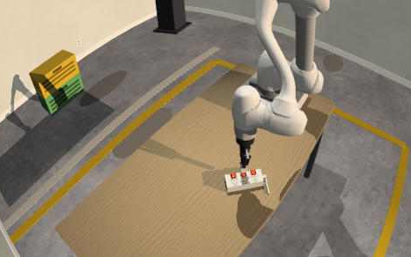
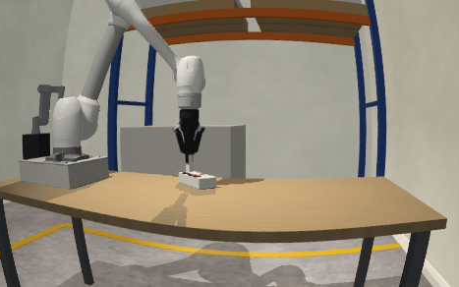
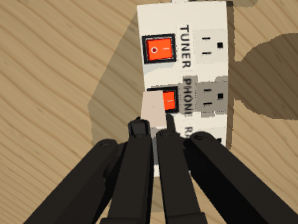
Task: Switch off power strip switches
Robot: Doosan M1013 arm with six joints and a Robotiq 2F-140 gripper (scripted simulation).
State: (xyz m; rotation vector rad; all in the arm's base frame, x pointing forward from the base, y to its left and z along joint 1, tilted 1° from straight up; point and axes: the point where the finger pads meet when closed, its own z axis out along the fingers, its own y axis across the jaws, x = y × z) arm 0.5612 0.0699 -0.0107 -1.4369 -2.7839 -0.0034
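The white power strip [image 1: 241, 187] [image 2: 200, 182] [image 3: 202, 19] lies flat on the wooden table [image 1: 153, 198] [image 2: 269, 206], right way up, with three red rocker switches. In the wrist view the TUNER switch [image 3: 158, 48] shows fully red. The PHONE switch [image 3: 169, 100] shows red on one half, and a pale piece at my fingertips covers the other. The RADIO switch is hidden under my fingers. My gripper [image 1: 244, 165] [image 2: 187, 160] [image 3: 154, 106] is shut, points straight down, and its tips are at the near edge of the PHONE switch, over the strip's middle.
A short white cable stub [image 1: 266, 185] sticks out of the strip's end. The strip lies near the table's right edge in the top view. The robot's grey base block [image 2: 63, 172] and a grey box [image 2: 220, 147] stand at the back. A yellow-green crate [image 1: 57, 81] is on the floor.
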